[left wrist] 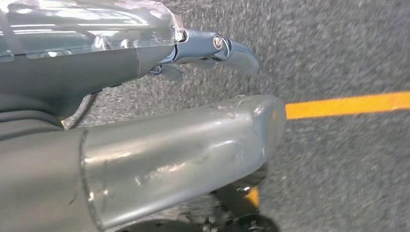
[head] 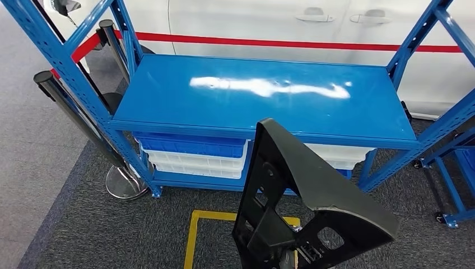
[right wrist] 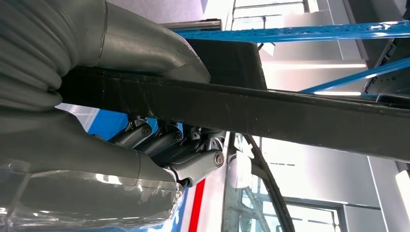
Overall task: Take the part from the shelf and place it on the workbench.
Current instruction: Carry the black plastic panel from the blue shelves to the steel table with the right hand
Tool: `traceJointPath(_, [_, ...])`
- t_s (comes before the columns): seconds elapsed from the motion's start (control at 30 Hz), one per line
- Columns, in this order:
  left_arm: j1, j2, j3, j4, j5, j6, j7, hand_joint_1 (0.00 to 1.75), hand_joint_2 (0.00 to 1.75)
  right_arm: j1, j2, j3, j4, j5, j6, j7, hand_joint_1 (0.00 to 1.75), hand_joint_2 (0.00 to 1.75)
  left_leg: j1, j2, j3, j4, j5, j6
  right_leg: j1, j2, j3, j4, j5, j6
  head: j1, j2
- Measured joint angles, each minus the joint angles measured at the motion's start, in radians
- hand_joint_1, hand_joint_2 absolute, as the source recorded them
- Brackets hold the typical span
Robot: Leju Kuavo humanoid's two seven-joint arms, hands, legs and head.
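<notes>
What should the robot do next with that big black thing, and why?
Probably carry the black part away from the blue shelf to the workbench. The right hand grips it, held up in front of the shelf edge.

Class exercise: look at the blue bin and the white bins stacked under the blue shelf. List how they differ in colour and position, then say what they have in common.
Colour: the blue bin is solid blue, matching the shelf; the white bins are pale and show ribbed sides.
Position: the blue bin sits on top of the stack, directly under the upper shelf; the white bins lie beneath it.
Shared: they are stacked together on the lower shelf, partly hidden by the upper shelf.
</notes>
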Motion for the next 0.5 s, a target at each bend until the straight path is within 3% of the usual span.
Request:
traceJointPath(0.07, [0.0,0.0,0.0,0.0,0.0,-0.001,0.0,0.0,0.0,-0.001,0.0,0.0,0.0,0.0,0.0,0.0,1.75,1.75,-0.002,-0.002,-0.022,0.015,0.012,-0.01,0.004,0.0,0.098,-0.142,0.001,-0.007,-0.001,0.0])
traceJointPath(0.13, [0.0,-0.001,0.0,0.0,0.0,-0.002,0.0,0.0,0.0,-0.002,0.0,0.001,0.0,-0.001,0.0,0.001,1.75,1.75,-0.003,-0.002,-0.032,0.02,0.026,-0.023,0.01,0.001,0.137,-0.215,-0.018,-0.019,-0.001,0.0])
traceJointPath(0.2, [0.002,-0.001,0.0,0.0,0.0,-0.004,0.002,0.0,0.0,-0.001,0.0,0.001,0.0,-0.007,0.002,0.002,1.75,1.75,-0.001,-0.003,-0.038,0.021,0.033,-0.036,0.009,-0.001,0.124,-0.219,-0.006,-0.034,-0.001,0.0])
traceJointPath(0.23, [0.003,0.0,0.0,0.0,0.0,-0.005,0.002,0.0,0.0,-0.001,0.0,0.001,0.0,-0.011,0.004,0.002,1.75,1.75,0.0,-0.004,-0.046,0.033,0.014,-0.041,0.008,-0.002,0.115,-0.22,0.005,-0.044,-0.002,0.0])
traceJointPath(0.3, [0.005,0.0,0.0,0.0,0.0,-0.007,0.003,0.0,0.0,-0.001,0.0,0.001,0.0,-0.019,0.006,0.003,1.75,1.75,0.003,-0.006,-0.07,0.109,-0.077,-0.048,0.006,-0.003,0.089,-0.22,0.029,-0.058,-0.006,0.0])
traceJointPath(0.37, [0.005,0.0,0.0,0.0,0.0,-0.009,0.003,0.0,0.0,-0.001,0.0,0.002,0.001,-0.022,0.007,0.004,1.75,1.75,0.003,-0.006,-0.093,0.229,-0.165,-0.051,0.009,0.0,0.057,-0.216,0.051,-0.062,-0.009,0.0])
traceJointPath(0.4, [0.005,0.0,0.0,0.0,-0.001,-0.009,0.003,0.0,0.0,0.0,0.0,0.002,0.001,-0.023,0.007,0.004,1.75,1.75,0.003,-0.006,-0.093,0.274,-0.174,-0.051,0.011,0.003,0.04,-0.211,0.062,-0.062,-0.009,0.0])
traceJointPath(0.43, [0.004,0.001,0.0,0.0,-0.001,-0.009,0.003,0.0,0.0,0.0,0.0,0.002,0.002,-0.024,0.007,0.004,1.75,1.75,0.003,-0.006,-0.08,0.292,-0.16,-0.05,0.012,0.007,0.021,-0.206,0.073,-0.061,-0.009,0.0])
traceJointPath(0.5, [0.004,0.002,0.0,0.0,-0.003,-0.009,0.003,0.0,0.0,0.001,0.0,0.002,0.002,-0.025,0.006,0.004,1.75,1.75,0.002,-0.015,-0.007,0.227,-0.102,-0.042,0.014,0.018,-0.016,-0.192,0.092,-0.056,-0.009,0.0])
